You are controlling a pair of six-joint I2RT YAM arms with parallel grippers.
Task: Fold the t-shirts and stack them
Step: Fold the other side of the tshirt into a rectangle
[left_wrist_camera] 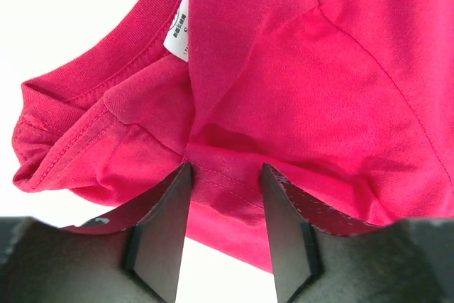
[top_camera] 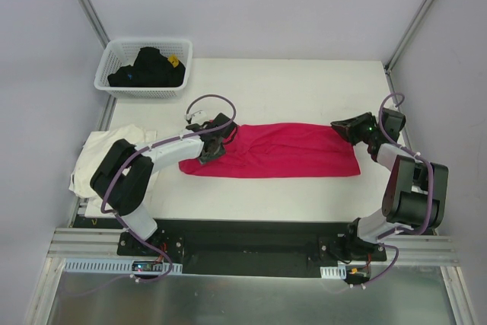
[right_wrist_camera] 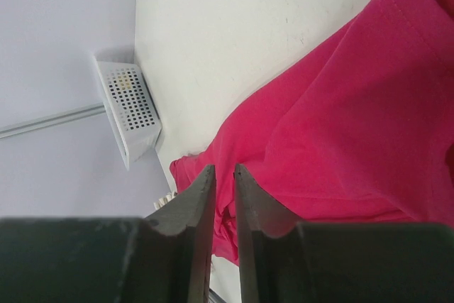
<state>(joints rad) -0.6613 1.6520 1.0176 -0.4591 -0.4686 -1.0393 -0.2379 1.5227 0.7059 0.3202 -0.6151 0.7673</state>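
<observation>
White table (top_camera: 304,85): magenta t-shirt (top_camera: 274,150) at centre half-folded, cream t-shirt (top_camera: 103,154) folded at 9 o'clock, nothing stacked; my left gripper (left_wrist_camera: 225,169) half-open astride its collar end, right gripper (right_wrist_camera: 223,169) nearly closed, grip I can't confirm.

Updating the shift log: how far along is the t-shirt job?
Early. Done: the magenta t-shirt lies in a long narrow band across the table, seemingly folded lengthwise. In hand: the left gripper straddles its collar-end edge, jaws open; the right gripper sits at the other end, nearly shut, grip unclear. Left: finishing this fold, folding the dark clothes in the basket, stacking them all with the folded cream t-shirt at the table's left edge.
</observation>
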